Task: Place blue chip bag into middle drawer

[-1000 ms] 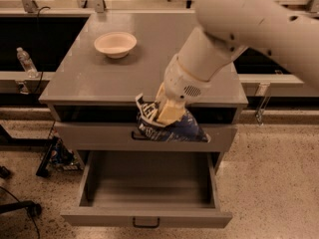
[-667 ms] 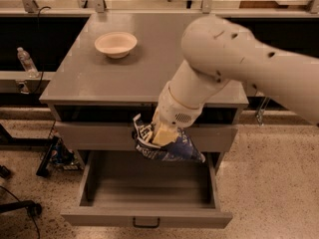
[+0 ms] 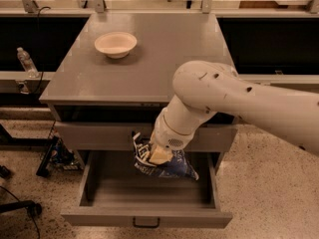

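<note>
The blue chip bag, dark blue foil with white print, hangs from my gripper just above the inside of the open middle drawer. The gripper is shut on the bag's upper left part, in front of the closed grey drawer front above. The drawer is pulled far out, with a small dark handle on its front. Its floor shows bare grey around the bag. My white arm comes in from the right and hides part of the cabinet's front.
A cream bowl stands on the grey cabinet top at the back left. A water bottle stands on a ledge at the far left. Cables and a dark stand base lie on the speckled floor at the left.
The gripper has moved down and left with the bag, from level with the upper drawer front to just above the open drawer's inside.
</note>
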Motion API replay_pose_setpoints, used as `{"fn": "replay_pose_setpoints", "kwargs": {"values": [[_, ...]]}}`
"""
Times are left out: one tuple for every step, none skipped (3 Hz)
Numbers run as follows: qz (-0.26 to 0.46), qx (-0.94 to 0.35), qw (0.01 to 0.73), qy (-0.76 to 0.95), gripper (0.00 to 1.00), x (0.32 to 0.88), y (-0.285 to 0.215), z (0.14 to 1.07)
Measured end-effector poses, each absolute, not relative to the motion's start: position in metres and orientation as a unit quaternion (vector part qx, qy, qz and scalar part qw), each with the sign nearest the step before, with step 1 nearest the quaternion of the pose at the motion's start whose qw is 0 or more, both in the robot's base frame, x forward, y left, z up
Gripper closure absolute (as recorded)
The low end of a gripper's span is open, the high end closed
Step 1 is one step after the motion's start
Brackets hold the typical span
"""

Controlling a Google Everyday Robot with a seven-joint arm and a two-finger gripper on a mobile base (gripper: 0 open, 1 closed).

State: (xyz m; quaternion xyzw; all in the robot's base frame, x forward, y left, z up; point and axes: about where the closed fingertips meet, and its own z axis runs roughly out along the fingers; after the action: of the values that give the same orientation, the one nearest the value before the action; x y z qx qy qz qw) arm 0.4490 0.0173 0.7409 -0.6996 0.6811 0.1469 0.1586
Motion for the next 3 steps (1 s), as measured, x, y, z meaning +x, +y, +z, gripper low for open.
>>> {"fn": "replay_pose_setpoints", "kwargs": {"values": [[0.147,-0.7,0.159,0.681,1.0,0.449,0.017,0.741],[0.149,-0.695,0.153,0.687,1.0,0.45,0.017,0.728],[0.147,-0.689,0.147,0.695,1.0,0.452,0.011,0.701]]}}
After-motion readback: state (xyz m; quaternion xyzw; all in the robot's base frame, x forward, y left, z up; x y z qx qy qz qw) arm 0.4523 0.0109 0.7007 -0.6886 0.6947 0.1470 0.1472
